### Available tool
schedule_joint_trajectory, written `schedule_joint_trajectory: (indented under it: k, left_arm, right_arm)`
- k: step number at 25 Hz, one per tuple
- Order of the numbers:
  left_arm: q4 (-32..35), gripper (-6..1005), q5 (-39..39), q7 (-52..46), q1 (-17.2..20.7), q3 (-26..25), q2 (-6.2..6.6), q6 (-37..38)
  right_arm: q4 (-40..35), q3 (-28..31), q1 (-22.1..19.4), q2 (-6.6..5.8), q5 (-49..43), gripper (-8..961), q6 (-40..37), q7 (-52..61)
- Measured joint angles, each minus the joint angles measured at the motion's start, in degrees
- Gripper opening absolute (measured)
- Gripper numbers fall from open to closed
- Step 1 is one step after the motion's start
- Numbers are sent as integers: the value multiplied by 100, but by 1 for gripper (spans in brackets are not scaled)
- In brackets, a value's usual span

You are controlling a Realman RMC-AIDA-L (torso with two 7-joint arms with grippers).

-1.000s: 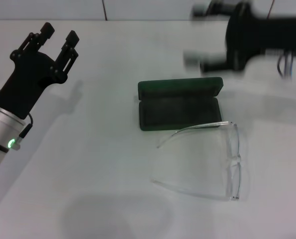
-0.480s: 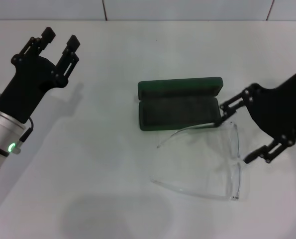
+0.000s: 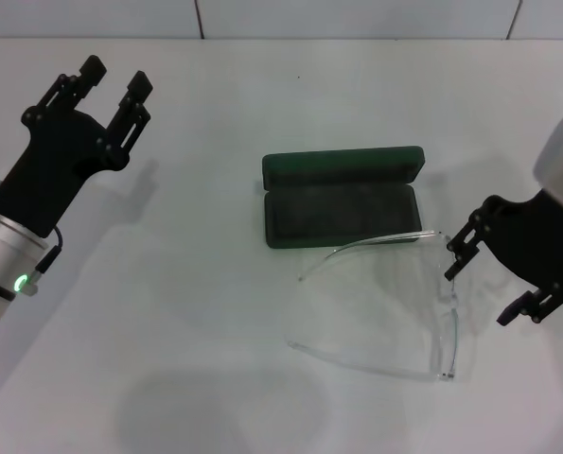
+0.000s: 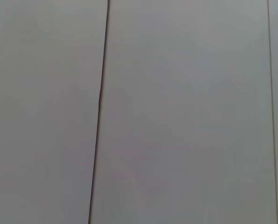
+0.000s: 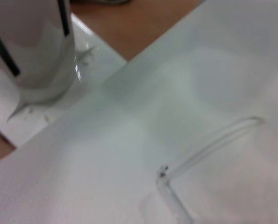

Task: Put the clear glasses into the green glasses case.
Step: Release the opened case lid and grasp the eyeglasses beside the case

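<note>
The green glasses case (image 3: pixel 343 216) lies open at the table's middle, its lid (image 3: pixel 343 168) folded back and its dark lining showing. Just in front of it the clear glasses (image 3: pixel 448 322) lie unfolded, lens to the right and both thin arms pointing left. The far arm crosses the case's front right corner. My right gripper (image 3: pixel 478 287) is open just right of the lens, with one fingertip (image 3: pixel 453 257) by the lens's far end; I cannot tell if it touches. The right wrist view shows a hinge and one arm of the glasses (image 5: pixel 209 144). My left gripper (image 3: pixel 115 74) is open at the far left.
White tabletop (image 3: pixel 215 312) surrounds the case and glasses. The table's back edge meets a panelled wall (image 3: pixel 357 17). In the right wrist view the robot's white base (image 5: pixel 36 51) stands beyond the table's near edge. The left wrist view shows only grey panels with a seam (image 4: pixel 99 112).
My right arm swung from the back right down beside the glasses, then shifted right and toward the front. The left arm, case and glasses have stayed put.
</note>
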Motion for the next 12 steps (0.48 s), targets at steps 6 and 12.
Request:
schedule_joint_trajectory:
  k: [6, 12]
  left_arm:
    - [1, 570, -22, 3, 7, -11, 4, 4]
    - [-2, 569, -40, 9, 6, -19, 5, 4]
  right_arm:
    - [40, -476, 8, 0, -333, 630, 401, -38]
    - [84, -926, 18, 5, -426, 617, 776, -220]
